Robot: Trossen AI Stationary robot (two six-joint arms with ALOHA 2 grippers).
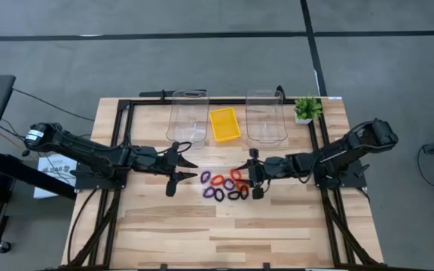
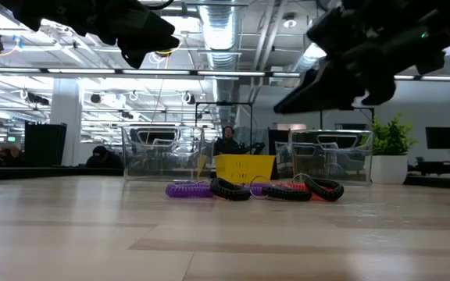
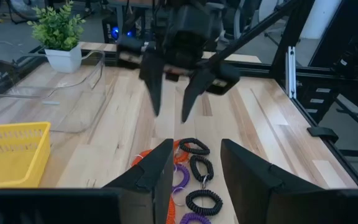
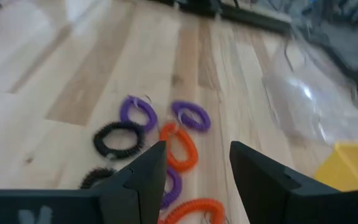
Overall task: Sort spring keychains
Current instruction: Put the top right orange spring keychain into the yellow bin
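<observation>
Roughly at the middle of the wooden table (image 1: pixel 224 226), the spring keychains (image 1: pixel 224 186) lay in a loose cluster of purple, orange-red and black coils, none of them lifted. In the low view they rested flat on the wood in front of the yellow tray (image 2: pixel 244 167), which stood between two clear plastic bins (image 1: pixel 187 117) at the table's far edge, with a small potted plant (image 1: pixel 306 109) beside the right one.

The left gripper (image 1: pixel 183 172) hung just beside the cluster on its left side, fingers partly open and holding nothing; the nearest purple coil lay a little beyond its fingertips, not between them. From the left wrist view its two dark fingers (image 3: pixel 160 171) framed a gap through which black and purple loops showed on the table ahead.

The right gripper (image 1: pixel 255 173) hovered at the cluster's right edge, likewise parted and empty. In the right wrist view an orange-red coil (image 4: pixel 180 146) lay in line with the gap between its fingers, with a purple loop (image 4: pixel 191 116) farther ahead and a black one (image 4: pixel 118 139) off to one side. Neither gripper touched a coil; in the low view both arms sat above the table surface.
</observation>
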